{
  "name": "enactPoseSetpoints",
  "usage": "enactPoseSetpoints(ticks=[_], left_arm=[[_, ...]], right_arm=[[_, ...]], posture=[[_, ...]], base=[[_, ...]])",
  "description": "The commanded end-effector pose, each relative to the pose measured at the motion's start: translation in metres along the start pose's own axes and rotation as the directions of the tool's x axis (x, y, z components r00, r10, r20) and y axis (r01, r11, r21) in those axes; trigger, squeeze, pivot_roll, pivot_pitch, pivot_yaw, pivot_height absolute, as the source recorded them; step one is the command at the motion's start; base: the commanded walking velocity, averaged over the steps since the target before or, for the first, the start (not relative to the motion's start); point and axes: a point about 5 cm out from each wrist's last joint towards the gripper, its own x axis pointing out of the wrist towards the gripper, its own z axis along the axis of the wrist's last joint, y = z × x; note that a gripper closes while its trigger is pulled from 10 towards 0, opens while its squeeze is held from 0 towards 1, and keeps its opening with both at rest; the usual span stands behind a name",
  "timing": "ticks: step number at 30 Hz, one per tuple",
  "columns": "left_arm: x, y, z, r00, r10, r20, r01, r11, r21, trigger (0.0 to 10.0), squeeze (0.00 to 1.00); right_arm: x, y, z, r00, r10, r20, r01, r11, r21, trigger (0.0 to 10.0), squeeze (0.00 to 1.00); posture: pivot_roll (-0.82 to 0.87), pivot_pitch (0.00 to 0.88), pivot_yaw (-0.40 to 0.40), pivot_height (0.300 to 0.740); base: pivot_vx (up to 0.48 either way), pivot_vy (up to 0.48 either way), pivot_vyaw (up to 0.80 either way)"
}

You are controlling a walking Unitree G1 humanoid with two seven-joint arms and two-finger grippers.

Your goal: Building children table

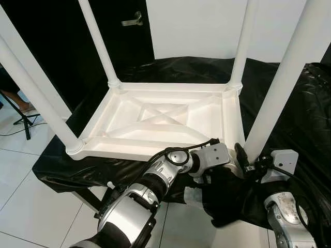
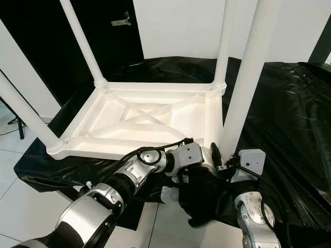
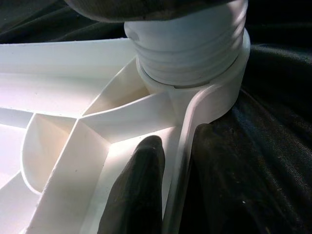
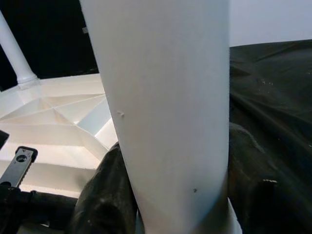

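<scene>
A white children's table (image 1: 155,116) lies upside down on a black cloth, with all its legs pointing up. The near-right leg (image 1: 282,77) stands in its corner socket (image 3: 214,92), where its threaded end (image 3: 190,53) shows. My left gripper (image 3: 176,139) is shut on the table's rim just beside that socket, one finger (image 3: 141,185) inside the rim and the other outside. My right gripper (image 4: 175,185) is shut around the base of the same leg (image 4: 165,97), a black finger (image 4: 105,195) on each side. From the head, the left wrist (image 1: 209,155) reaches across above the table's near edge.
The black cloth (image 1: 305,103) covers the low support under the table and hangs over its front edge. White tiled floor (image 1: 26,206) lies at the left, with a tripod stand (image 1: 23,121) and cable. A dark door with a handle (image 1: 132,20) stands behind.
</scene>
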Motion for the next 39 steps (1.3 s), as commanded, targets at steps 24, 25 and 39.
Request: enactPoseSetpoints(ticks=[24, 25, 39], left_arm=[[0.010, -0.027, -0.042, 0.968, 0.166, -0.191, -0.189, 0.975, -0.113, 10.0, 0.00], [0.010, -0.027, -0.042, 0.968, 0.164, -0.190, -0.187, 0.976, -0.113, 10.0, 0.00], [0.010, -0.028, -0.042, 0.968, 0.164, -0.188, -0.187, 0.975, -0.117, 10.0, 0.00]], right_arm=[[0.006, -0.026, 0.001, 0.897, 0.426, -0.116, -0.433, 0.900, -0.042, 0.0, 0.00], [0.006, -0.026, 0.001, 0.890, 0.439, -0.119, -0.446, 0.894, -0.037, 0.0, 0.00], [-0.011, -0.005, -0.012, 0.889, 0.428, -0.162, -0.416, 0.903, 0.105, 0.0, 0.00]], posture=[[0.01, 0.000, 0.069, 0.740], [0.01, 0.000, 0.069, 0.740], [0.02, 0.000, 0.068, 0.740]], base=[[0.000, 0.000, 0.00], [0.000, 0.000, 0.00], [0.000, 0.000, 0.00]])
